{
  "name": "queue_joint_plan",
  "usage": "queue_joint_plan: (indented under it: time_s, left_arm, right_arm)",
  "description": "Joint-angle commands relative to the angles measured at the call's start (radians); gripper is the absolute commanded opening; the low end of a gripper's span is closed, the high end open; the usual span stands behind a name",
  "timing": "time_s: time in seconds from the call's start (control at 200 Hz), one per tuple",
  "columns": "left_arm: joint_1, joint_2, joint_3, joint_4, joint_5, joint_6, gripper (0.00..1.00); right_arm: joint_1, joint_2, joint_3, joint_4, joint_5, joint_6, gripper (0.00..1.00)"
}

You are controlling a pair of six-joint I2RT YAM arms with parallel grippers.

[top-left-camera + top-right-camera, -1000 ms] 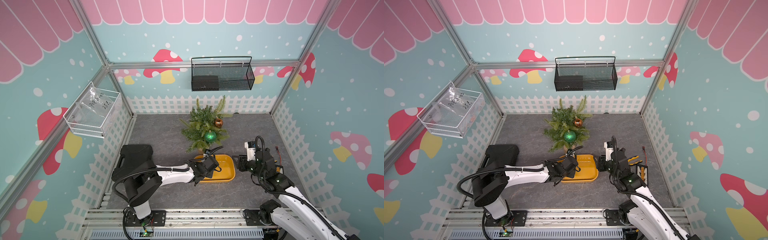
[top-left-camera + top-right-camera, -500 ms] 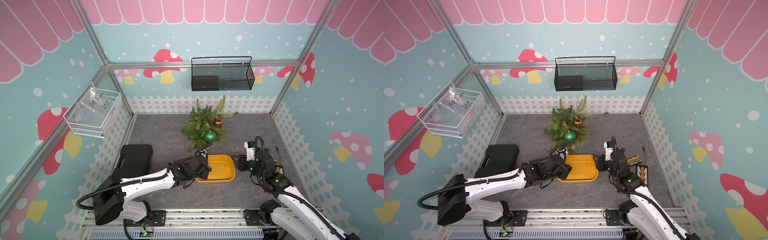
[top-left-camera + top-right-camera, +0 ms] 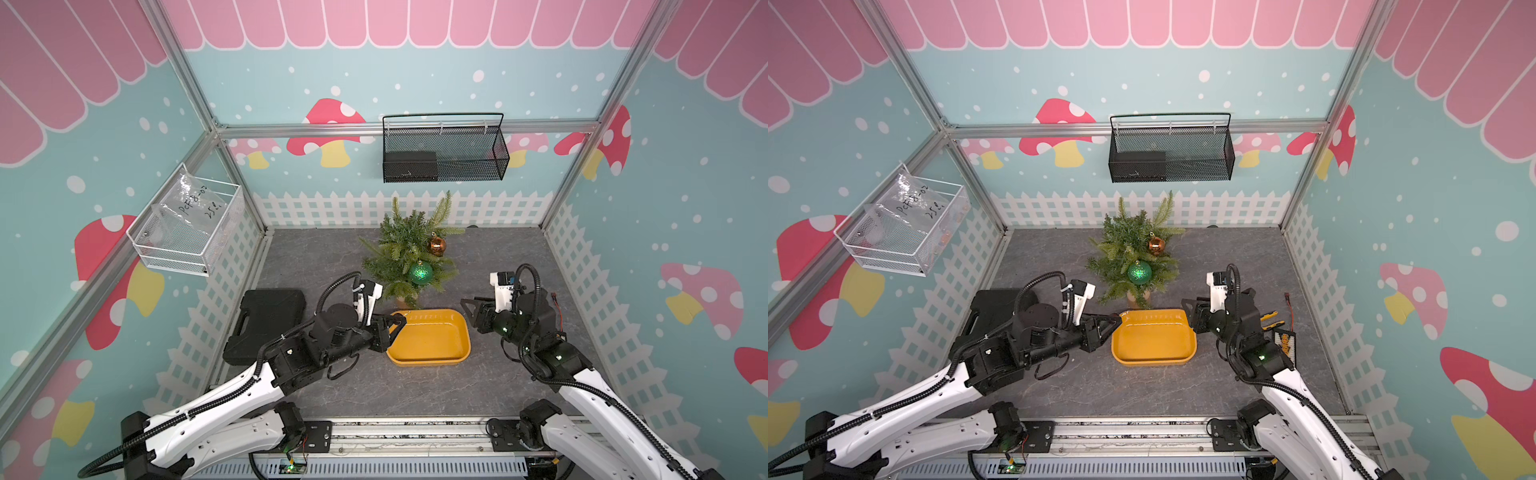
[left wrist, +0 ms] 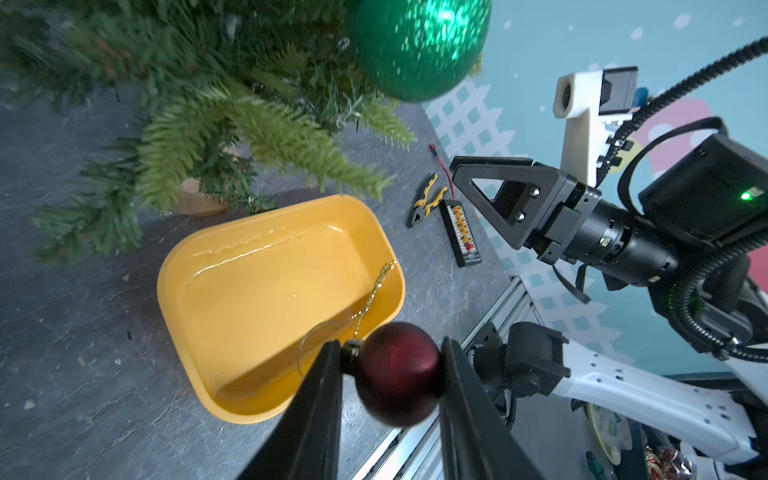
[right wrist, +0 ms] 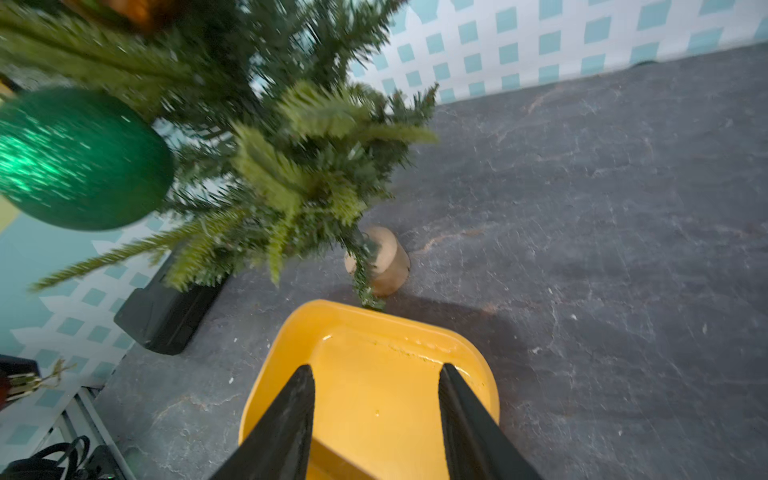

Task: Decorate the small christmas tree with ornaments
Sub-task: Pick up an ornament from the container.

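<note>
Branches of the small christmas tree (image 4: 232,104) were cropped in wrist views; the left gripper (image 4: 390,341) clenched the dark red ornament (image 4: 397,374), unclear from above; the right gripper (image 5: 376,368) gaped empty.

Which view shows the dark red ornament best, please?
The left wrist view: the dark red ornament sits close up, clamped in the left gripper, cap and string visible. The right wrist view catches only its cap at the edge; the top views hardly show it.
</note>
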Motion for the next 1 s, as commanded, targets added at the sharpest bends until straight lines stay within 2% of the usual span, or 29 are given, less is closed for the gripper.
queue_joint_plan:
  time_s: [0.0,0.26,0.465,0.605,0.786,0.866,0.996]
  left_arm:
    - [0.043,-0.014,0.060,0.035,0.082,-0.042,0.30]
    - [0.086,0.061,0.169,0.189,0.259,-0.100,0.30]
    - [0.120,0.122,0.176,0.411,0.359,-0.236,0.31]
    - [0.135,0.169,0.204,0.500,0.418,-0.291,0.31]
    - [0.154,0.216,0.220,0.620,0.484,-0.369,0.31]
    - [0.160,0.216,0.224,0.636,0.472,-0.380,0.31]
    - [0.163,0.213,0.237,0.619,0.465,-0.381,0.31]
  right_arm:
    - [0.001,0.012,0.078,0.081,-0.046,-0.017,0.51]
    - [0.005,0.040,0.162,0.244,-0.183,0.063,0.51]
    - [0.027,0.036,0.193,0.306,-0.197,0.083,0.51]
    - [0.063,0.049,0.195,0.373,-0.172,0.095,0.51]
    - [0.101,0.104,0.174,0.596,-0.255,0.210,0.51]
    - [0.135,0.094,0.179,0.563,-0.209,0.137,0.53]
    - [0.199,0.059,0.182,0.435,-0.048,-0.036,0.52]
